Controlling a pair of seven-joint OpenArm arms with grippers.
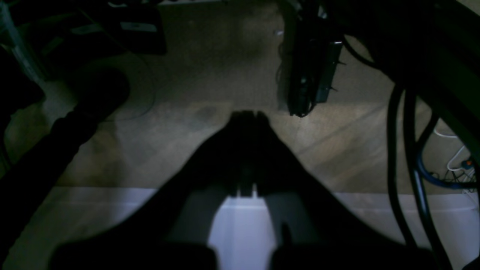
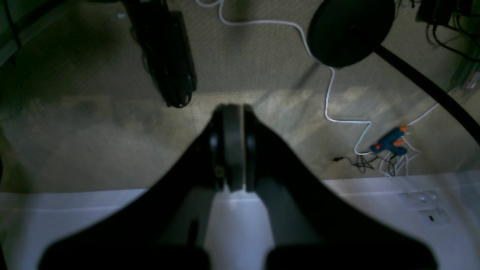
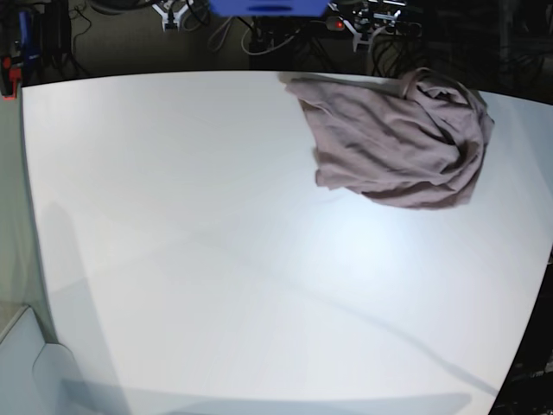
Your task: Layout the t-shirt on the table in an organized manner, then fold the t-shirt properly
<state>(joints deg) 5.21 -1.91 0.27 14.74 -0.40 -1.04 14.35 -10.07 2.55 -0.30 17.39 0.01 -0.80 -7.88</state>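
The t-shirt (image 3: 397, 138) is a mauve crumpled heap at the far right of the white table (image 3: 216, 242), with one edge reaching the table's far rim. The ends of both arms show at the top edge of the base view. The left wrist view shows my left gripper (image 1: 249, 114) shut with nothing between its fingers, reaching out past the table (image 1: 93, 210) edge over the floor. My right gripper (image 2: 236, 107) is likewise shut and empty, its pads pressed together beyond the table (image 2: 75, 213) edge. No cloth appears in either wrist view.
Beige carpet lies below the table edge. A black post (image 1: 311, 75) and dark cables (image 1: 405, 150) hang near the left gripper. A round black base (image 2: 350, 30), a white cord (image 2: 330, 93) and a blue-orange glue gun (image 2: 390, 142) lie on the floor. A blue object (image 3: 268, 7) sits behind the table.
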